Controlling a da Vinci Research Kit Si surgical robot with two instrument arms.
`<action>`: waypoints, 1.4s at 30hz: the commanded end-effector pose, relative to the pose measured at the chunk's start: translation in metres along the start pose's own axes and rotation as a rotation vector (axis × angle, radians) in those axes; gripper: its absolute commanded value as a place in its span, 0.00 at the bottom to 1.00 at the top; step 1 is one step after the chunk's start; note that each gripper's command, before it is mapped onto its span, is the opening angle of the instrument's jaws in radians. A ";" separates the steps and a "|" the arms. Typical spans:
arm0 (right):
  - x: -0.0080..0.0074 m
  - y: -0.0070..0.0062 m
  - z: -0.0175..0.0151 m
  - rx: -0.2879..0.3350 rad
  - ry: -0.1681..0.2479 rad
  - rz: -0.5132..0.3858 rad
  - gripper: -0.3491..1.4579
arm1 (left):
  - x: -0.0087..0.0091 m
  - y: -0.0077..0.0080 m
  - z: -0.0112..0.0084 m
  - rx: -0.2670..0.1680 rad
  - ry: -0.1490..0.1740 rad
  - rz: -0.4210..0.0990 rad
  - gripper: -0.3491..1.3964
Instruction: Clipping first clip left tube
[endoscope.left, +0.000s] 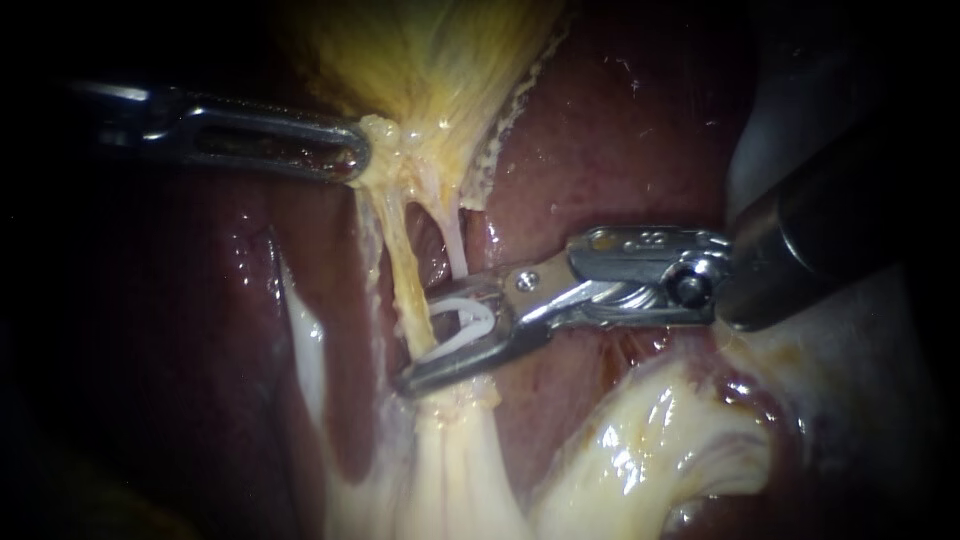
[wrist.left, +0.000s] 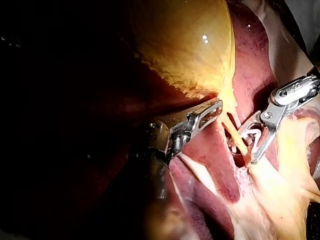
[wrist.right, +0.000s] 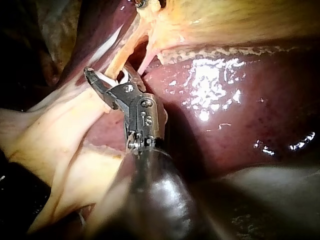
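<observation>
Left instrument, at ten o'clock, clenches the gallbladder neck, while right instrument, entering from three o'clock, grasps a white clip straddling the left tube.

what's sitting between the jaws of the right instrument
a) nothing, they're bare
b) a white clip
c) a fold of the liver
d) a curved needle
b: a white clip lies held between the two jaws of the right instrument, whose tip has reached the left tube.
</observation>
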 end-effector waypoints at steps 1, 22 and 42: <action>0.0001 -0.0002 0.0002 0.010 0.005 -0.001 0.43 | 0.0000 0.0000 0.0000 0.000 0.000 0.000 0.00; 0.0012 -0.0038 0.0021 0.121 0.044 0.008 0.27 | 0.0000 0.0000 -0.0001 0.000 0.000 0.000 0.00; 0.0005 -0.0027 0.0012 0.066 0.068 0.087 0.00 | 0.0000 0.0000 -0.0001 0.000 0.000 0.000 0.00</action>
